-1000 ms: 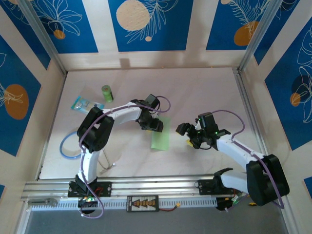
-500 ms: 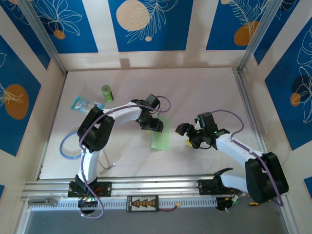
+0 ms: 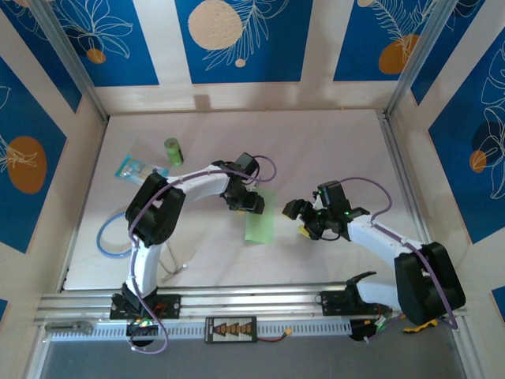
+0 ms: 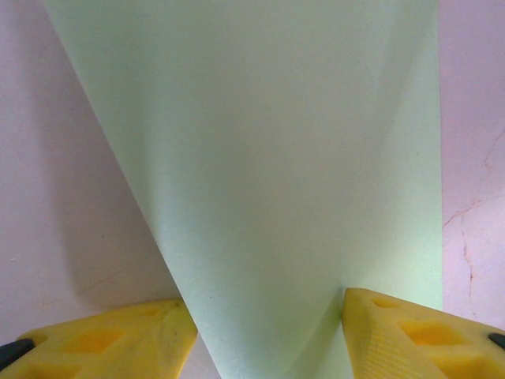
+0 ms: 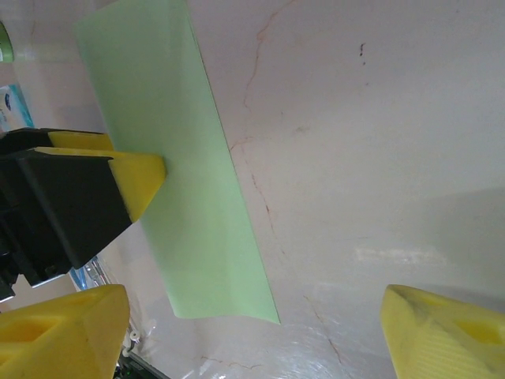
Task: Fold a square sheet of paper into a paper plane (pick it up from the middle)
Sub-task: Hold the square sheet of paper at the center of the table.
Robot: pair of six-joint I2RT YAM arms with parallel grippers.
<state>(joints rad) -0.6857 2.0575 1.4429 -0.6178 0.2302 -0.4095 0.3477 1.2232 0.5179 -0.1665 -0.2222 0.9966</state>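
No legible text, labels or numbers anywhere; the blue print on the clear packet [image 3: 132,167] and the marks on the black module [image 3: 230,328] are too small to read

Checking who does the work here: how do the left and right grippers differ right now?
The left gripper sits at the pale-green paper, its yellow fingers flanking the sheet; the right gripper stands apart from it, jaws wide open over bare table. Both have yellow fingertips.
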